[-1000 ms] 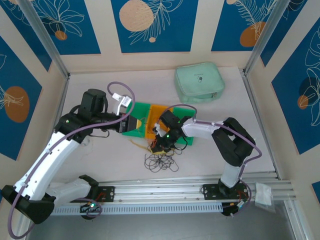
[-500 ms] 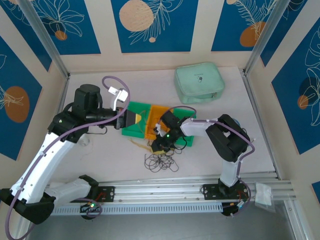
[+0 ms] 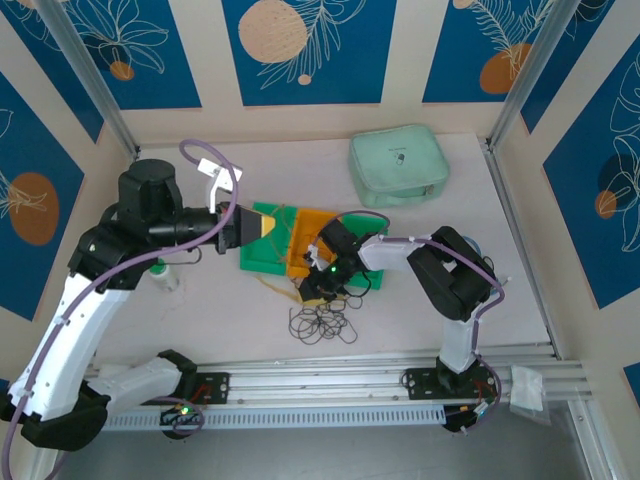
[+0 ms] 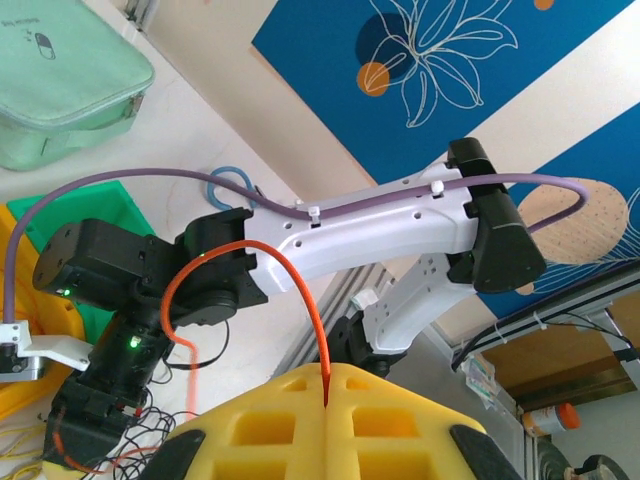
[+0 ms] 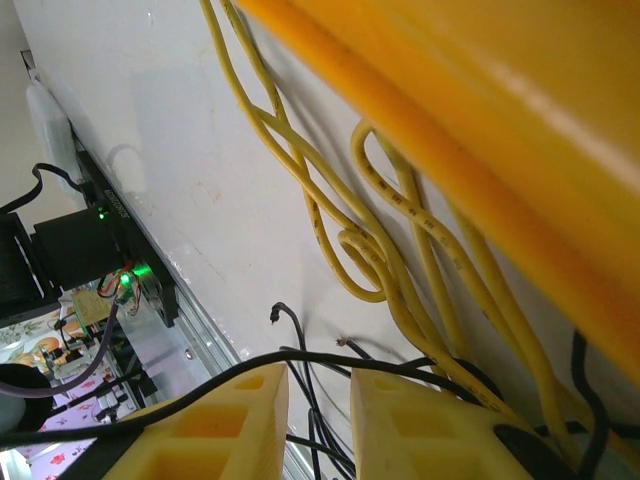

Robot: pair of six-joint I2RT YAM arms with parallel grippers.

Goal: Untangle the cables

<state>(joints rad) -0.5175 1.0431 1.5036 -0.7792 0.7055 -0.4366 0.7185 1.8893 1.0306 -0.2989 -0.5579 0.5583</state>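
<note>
The left gripper (image 4: 327, 372) is closed on one orange cable (image 4: 317, 330), which leaves its yellow pads as a stiff arc; in the top view this gripper hangs over the far left corner of the green tray (image 3: 256, 262), raised above the desk (image 3: 200, 300); I think it is placed so to draw this one strand away from the others and to make its path easy to read. The other part of the orange cable goes down toward the right gripper (image 3: 318, 287), which is low at the middle of the tray's near edge; probably it is there so that the knot does not follow the pull. In the right wrist view its jaws stand narrow but apart, and a black strand crosses in front of the pads; the gap looks wider than the strand, so I judge that nothing is pinched. Yellow cables (image 5: 385, 285) lie in loops just at the near edge of the tray; black cables (image 3: 320, 325) make a loose heap on the desk, on the near side of the tray; the strands are not yet separated.
</note>
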